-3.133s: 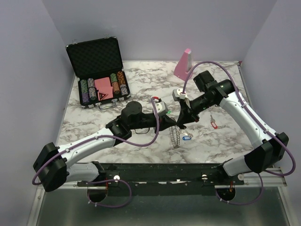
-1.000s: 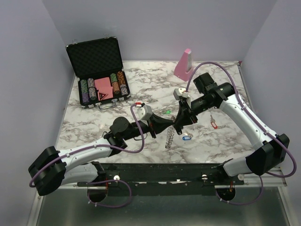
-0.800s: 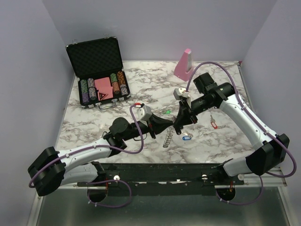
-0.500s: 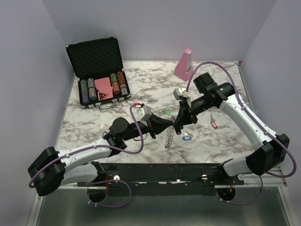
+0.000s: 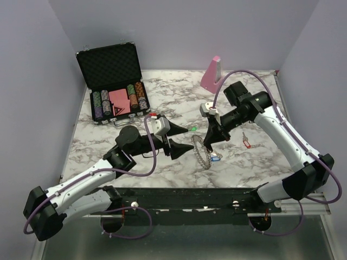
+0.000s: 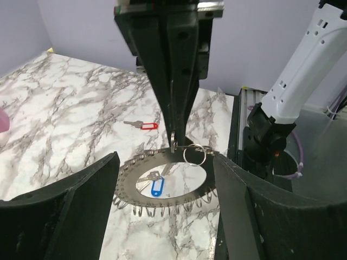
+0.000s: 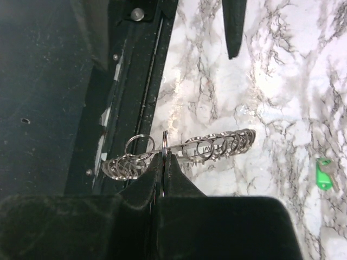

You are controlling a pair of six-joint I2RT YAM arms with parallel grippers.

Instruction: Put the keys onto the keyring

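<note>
The keyring [image 5: 201, 152], a flat grey ring edged with small loops, hangs tilted above the marble, held only at its rim. My right gripper [image 5: 207, 142] is shut on one rim loop, and its wrist view shows the keyring [image 7: 217, 145] edge-on past the closed gripper [image 7: 164, 156]. My left gripper [image 5: 181, 139] stands open to the left of the ring, apart from it. In the left wrist view the keyring [image 6: 127, 177] lies beyond my open gripper [image 6: 166, 158]. A blue key [image 6: 157, 186] shows through the ring's hole. A red key [image 5: 248, 144] and a green key [image 5: 192, 129] lie on the table.
An open black case [image 5: 111, 81] of poker chips stands at the back left. A pink wedge block [image 5: 211, 73] is at the back centre. The table's black front rail [image 5: 179, 197] runs just below the ring.
My left gripper has let go of the keyring, opened and drawn back to the left. The ring now hangs from the right gripper alone and has swung from edge-on to a flatter tilt.
</note>
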